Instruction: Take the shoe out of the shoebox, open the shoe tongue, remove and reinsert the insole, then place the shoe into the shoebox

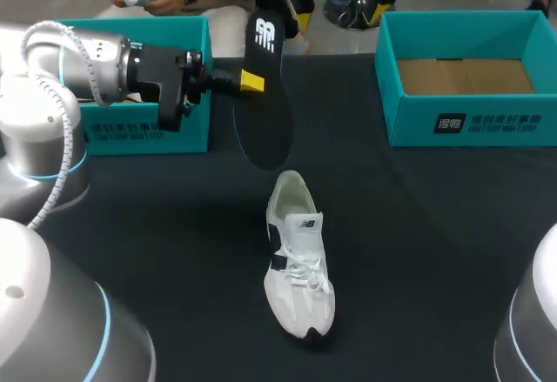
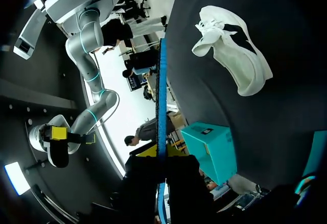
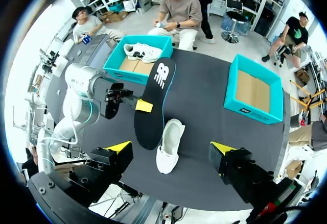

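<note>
A white shoe (image 1: pixel 298 256) lies on the black table, toe toward me, also seen as the white shoe (image 3: pixel 169 146) in the right wrist view and the white shoe (image 2: pixel 232 53) in the left wrist view. My left gripper (image 1: pixel 250 80) is shut on the black insole (image 1: pixel 265 95), holding it upright in the air above and behind the shoe. The insole (image 2: pixel 162 117) shows edge-on between the left fingers. My right gripper (image 3: pixel 171 151) is open, high above the table, with nothing in it. An empty teal shoebox (image 1: pixel 467 77) stands back right.
A second teal box (image 1: pixel 170 125) at the back left, partly hidden by my left arm, holds another white shoe (image 3: pixel 142 52). Bare black tabletop (image 1: pixel 418 243) surrounds the shoe.
</note>
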### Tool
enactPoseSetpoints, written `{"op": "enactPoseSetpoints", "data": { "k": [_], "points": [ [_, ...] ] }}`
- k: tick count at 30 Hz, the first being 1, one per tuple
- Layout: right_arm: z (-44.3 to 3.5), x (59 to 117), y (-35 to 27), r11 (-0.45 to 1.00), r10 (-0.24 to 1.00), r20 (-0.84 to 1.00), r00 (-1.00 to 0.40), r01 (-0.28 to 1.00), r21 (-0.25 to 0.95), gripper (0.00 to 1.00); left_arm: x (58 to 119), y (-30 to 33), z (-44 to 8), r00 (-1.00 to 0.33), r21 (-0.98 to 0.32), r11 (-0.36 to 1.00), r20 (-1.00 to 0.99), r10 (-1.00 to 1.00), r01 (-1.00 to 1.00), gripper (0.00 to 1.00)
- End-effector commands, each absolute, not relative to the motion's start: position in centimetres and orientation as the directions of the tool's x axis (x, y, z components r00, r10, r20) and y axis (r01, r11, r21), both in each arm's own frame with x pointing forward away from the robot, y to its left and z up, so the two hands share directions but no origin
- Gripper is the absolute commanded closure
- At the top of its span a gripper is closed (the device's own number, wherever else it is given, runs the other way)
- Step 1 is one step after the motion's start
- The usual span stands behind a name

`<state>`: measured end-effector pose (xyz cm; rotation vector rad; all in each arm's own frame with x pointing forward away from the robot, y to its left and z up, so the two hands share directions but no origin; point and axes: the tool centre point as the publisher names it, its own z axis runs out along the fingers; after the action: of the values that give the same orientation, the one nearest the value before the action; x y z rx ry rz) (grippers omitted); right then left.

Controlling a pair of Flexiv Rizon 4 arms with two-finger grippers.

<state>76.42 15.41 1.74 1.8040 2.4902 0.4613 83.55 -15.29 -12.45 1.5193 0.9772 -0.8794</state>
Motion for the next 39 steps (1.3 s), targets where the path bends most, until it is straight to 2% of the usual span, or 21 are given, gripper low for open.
{"op": "enactPoseSetpoints", "data": {
  "k": [1,8,20,31,39],
  "points": [
    [0.5,76.5,13.8,0.262,0.882,0.31,-0.354,0.917,0.301,0.0,83.6,-15.4,-12.5,0.392,0.383,-0.086,-0.911,0.126,0.92,1.0],
    [0.0,76.6,13.2,0.198,0.763,0.533,-0.365,0.917,0.346,0.0,83.6,-15.4,-12.5,0.392,0.383,-0.086,-0.911,0.126,0.92,1.0],
    [-2.6,77.6,13.1,0.12,0.507,0.798,-0.326,0.944,0.308,0.0,83.6,-15.4,-12.5,0.392,0.383,-0.086,-0.911,0.126,0.92,1.0],
    [-4.7,77.8,12.8,0.084,0.291,0.897,-0.334,0.943,0.323,0.0,83.6,-15.4,-12.5,0.392,0.383,-0.086,-0.911,0.126,0.92,1.0],
    [-5.2,77.7,12.9,0.088,0.277,0.901,-0.333,0.943,0.321,0.0,83.6,-15.4,-12.5,0.392,0.383,-0.086,-0.911,0.126,0.92,1.0]
  ]
}}
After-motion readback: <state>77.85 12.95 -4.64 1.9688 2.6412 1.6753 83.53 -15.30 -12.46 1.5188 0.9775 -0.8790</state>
